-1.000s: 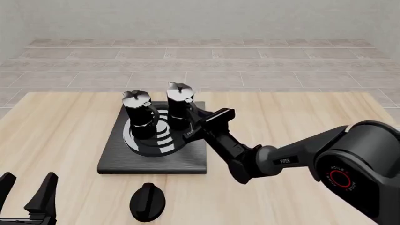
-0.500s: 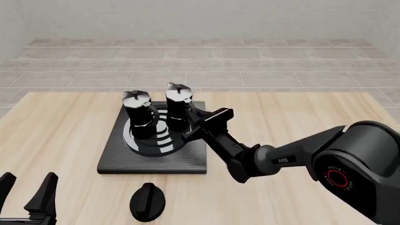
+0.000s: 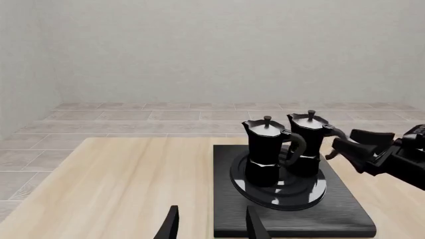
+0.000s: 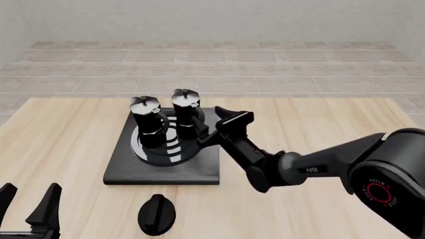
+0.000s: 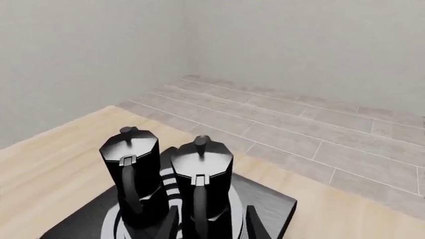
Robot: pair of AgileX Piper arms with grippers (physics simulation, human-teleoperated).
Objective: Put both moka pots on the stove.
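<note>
Two black moka pots with silver lids stand side by side on the ring burner of the stove [image 4: 126,169]. The left pot [image 4: 147,124] is free. The right pot [image 4: 186,117] has its side handle between the spread fingers of my right gripper [image 4: 209,127], which is open. In the right wrist view the pots [image 5: 129,169] [image 5: 202,184] fill the near field, with the gripper [image 5: 212,221] straddling the nearer one's handle. My left gripper [image 4: 30,191] is open and empty at the table's near left corner, far from the stove [image 3: 345,219].
A flat black oval knob [image 4: 157,214] lies on the table just in front of the stove. My right arm [image 4: 312,169] stretches from the right edge across the table to the stove's right side. Bare wooden tabletop [image 4: 332,119] surrounds the stove.
The right pot has sunk slightly down and left onto the burner. My right gripper's fingers have spread apart and let go of it. The left arm has not moved.
</note>
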